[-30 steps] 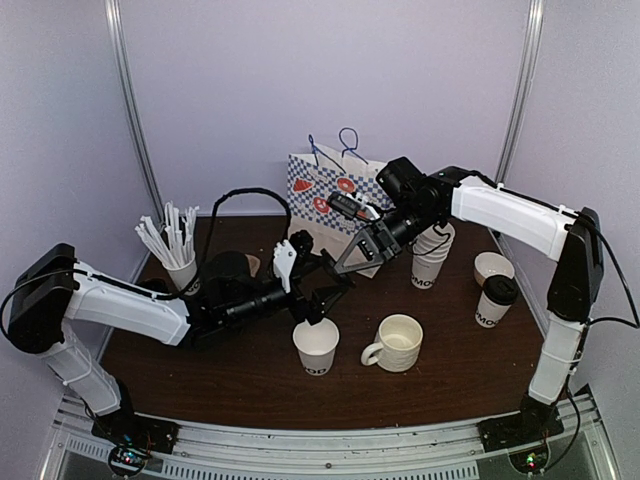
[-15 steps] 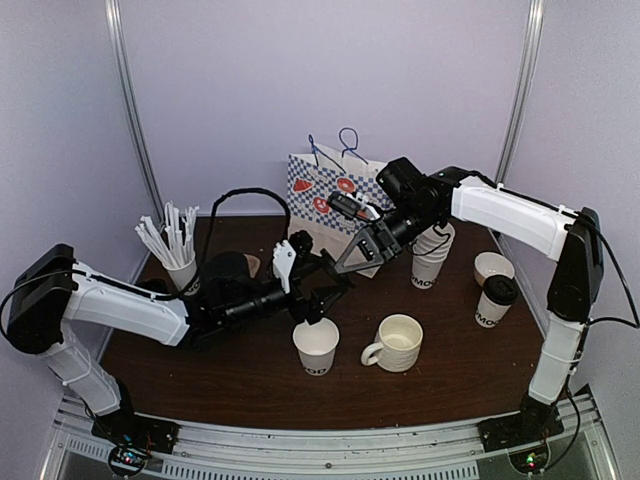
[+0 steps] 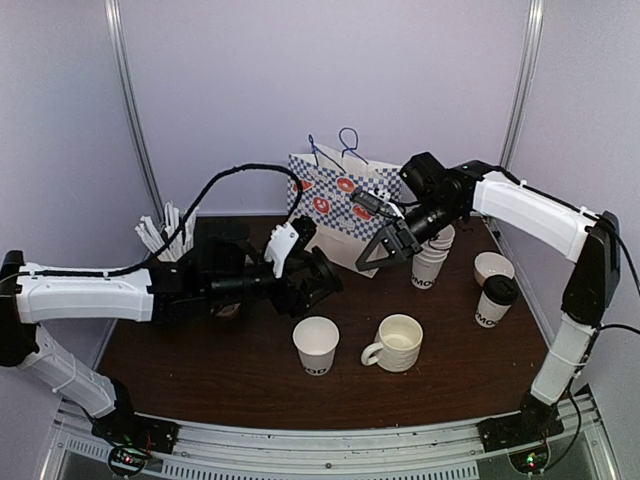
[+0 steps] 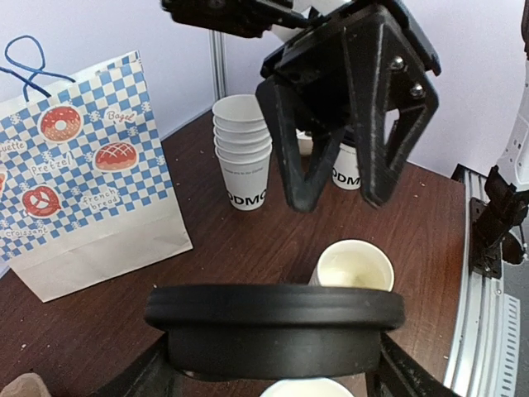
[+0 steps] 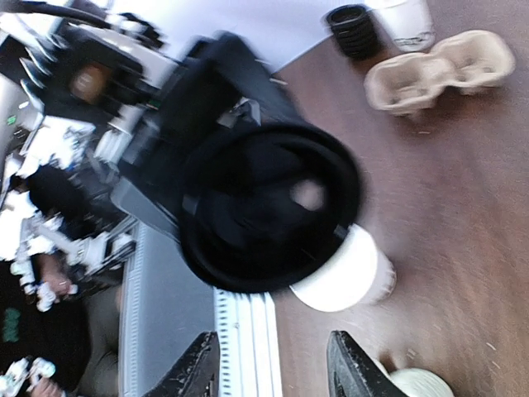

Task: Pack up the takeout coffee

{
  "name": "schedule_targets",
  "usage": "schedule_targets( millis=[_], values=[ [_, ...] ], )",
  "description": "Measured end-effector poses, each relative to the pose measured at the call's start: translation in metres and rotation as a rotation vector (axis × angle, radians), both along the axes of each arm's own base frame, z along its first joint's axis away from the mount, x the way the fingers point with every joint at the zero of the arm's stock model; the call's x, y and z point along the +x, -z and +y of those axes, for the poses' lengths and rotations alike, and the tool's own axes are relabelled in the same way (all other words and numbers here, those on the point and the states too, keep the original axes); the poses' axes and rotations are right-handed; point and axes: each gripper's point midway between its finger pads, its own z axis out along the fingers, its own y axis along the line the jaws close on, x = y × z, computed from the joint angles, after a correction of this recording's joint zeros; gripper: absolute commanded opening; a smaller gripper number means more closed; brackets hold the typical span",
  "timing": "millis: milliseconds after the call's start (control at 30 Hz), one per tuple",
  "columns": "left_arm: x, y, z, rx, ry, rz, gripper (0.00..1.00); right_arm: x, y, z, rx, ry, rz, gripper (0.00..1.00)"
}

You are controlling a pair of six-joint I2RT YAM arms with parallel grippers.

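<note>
A black plastic lid [image 4: 275,318] sits crosswise between my left gripper's [image 4: 273,357] fingers. The left gripper [image 3: 314,278] hangs just behind and above a lidless white paper cup [image 3: 316,346] with black lettering. That cup's rim [image 4: 306,387] shows under the lid. My right gripper [image 3: 386,245] is open and empty, a short way right of the lid and in front of the bag. In the right wrist view the lid [image 5: 266,207] and the cup [image 5: 347,273] show beyond its open fingertips. One takeout coffee [image 3: 495,300] with a black lid stands at the right.
A checkered paper bag [image 3: 340,200] stands at the back centre. A stack of lidless cups [image 3: 432,256] is beside it, and a ceramic mug [image 3: 398,342] stands near the front cup. A cup of straws [image 3: 168,240] is at the left. A pulp cup carrier [image 5: 438,70] and spare lids [image 5: 355,29] lie nearby.
My right gripper has opened, let go of the lid and drawn back to the right. The left arm has moved and turned only a little with the lid in its fingers.
</note>
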Motion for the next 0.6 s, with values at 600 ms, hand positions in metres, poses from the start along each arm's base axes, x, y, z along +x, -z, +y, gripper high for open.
schedule_targets(
  millis=[600],
  values=[
    [-0.041, 0.024, 0.067, 0.670, 0.019, 0.382, 0.76, 0.052, 0.014, -0.068, -0.142, 0.300, -0.169, 0.49]
  ],
)
